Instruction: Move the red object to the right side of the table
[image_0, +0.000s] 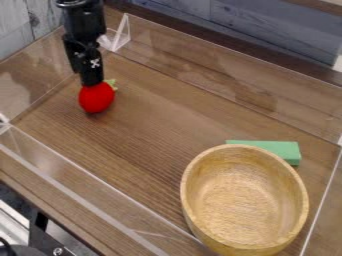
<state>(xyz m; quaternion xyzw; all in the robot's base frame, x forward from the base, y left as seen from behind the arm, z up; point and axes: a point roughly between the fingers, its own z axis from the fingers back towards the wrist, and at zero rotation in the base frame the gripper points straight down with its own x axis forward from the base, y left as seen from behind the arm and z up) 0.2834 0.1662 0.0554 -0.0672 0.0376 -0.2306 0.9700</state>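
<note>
Strawberry (95, 98) resting on the table (160, 130) at far left, unheld; gripper (91, 78) just above, fingers apart, apparently lined up for a grasp.
</note>
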